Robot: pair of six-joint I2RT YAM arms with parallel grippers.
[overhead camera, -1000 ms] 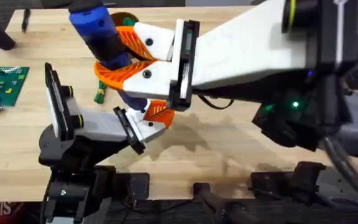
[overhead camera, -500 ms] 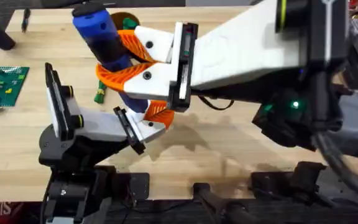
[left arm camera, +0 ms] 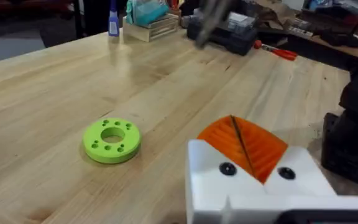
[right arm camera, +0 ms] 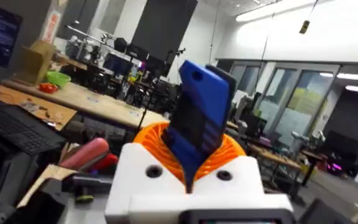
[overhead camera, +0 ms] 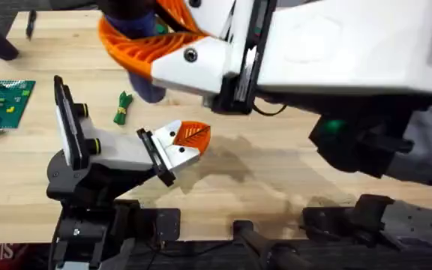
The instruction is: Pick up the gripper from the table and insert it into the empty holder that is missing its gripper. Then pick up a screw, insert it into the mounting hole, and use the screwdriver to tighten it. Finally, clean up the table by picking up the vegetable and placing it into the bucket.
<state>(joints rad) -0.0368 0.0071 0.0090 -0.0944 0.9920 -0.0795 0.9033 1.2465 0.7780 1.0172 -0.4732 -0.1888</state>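
My right gripper is raised close under the overhead camera, its orange pads shut on the blue screwdriver. In the right wrist view the screwdriver stands between the pads of the right gripper, against the room behind. My left gripper rests low over the table, and its two orange pads meet with nothing between them. The small green vegetable lies on the table just beyond the left gripper. The loose gripper, the holder, the screw and the bucket are hidden or out of view.
A lime-green disc with a centre hole lies on the wood ahead of the left gripper. A green brick plate sits at the table's left edge. The right arm's white body covers the upper right of the table.
The right arm has lifted toward the camera with the screwdriver, away from the left gripper's fingers, uncovering the vegetable. The left arm has stayed put.
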